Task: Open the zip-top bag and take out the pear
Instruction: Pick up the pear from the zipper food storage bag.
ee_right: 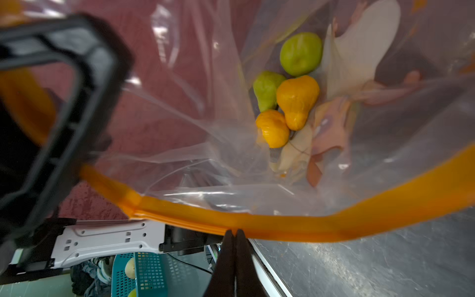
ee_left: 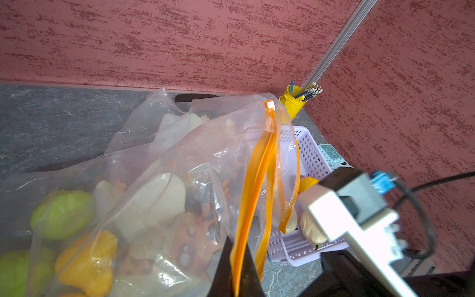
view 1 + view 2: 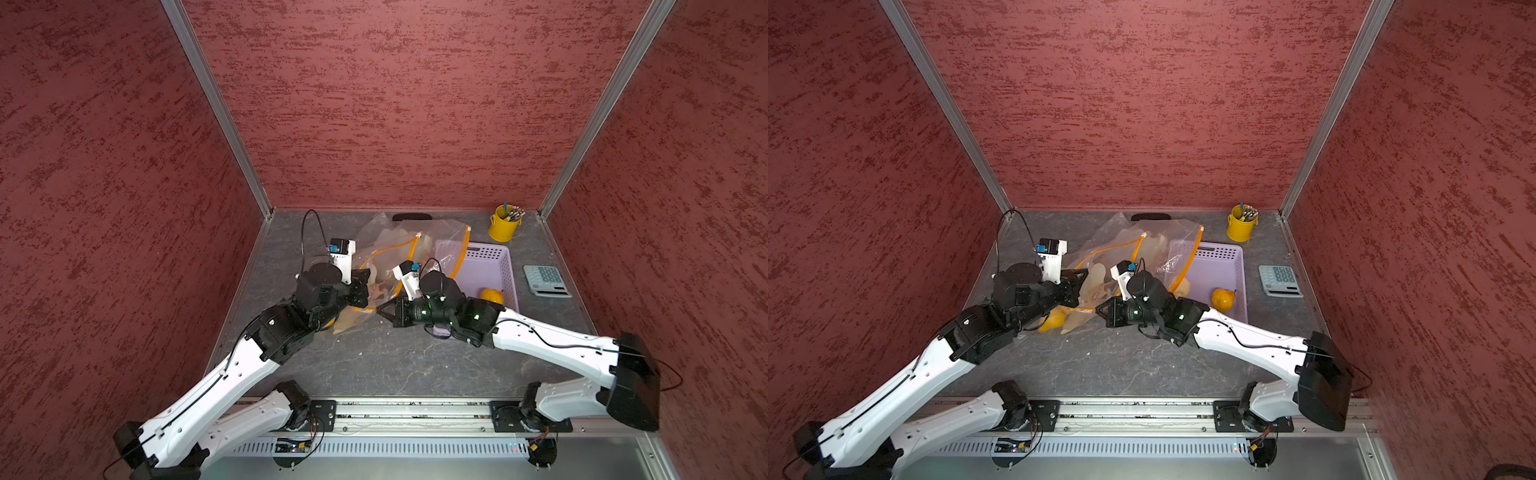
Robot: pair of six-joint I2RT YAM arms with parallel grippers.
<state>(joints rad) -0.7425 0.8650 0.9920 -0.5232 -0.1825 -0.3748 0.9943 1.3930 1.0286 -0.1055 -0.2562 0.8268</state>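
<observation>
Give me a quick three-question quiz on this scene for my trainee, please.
1. True or false: the right tool is shut on the orange zip strip.
2. What lies in the lavender basket? A calculator; B yellow pear; C pencil cup.
3. Fill in: inside the zip-top bag, the right wrist view shows ___ green fruits.
Key: 1 true; 2 B; 3 two.

The white-and-black left arm point(image 3: 232, 374) and right arm point(image 3: 548, 345) angle inward, left black end effector point(image 2: 237, 262) and right black end effector point(image 1: 235, 235) close together, jaws pressed tight.
</observation>
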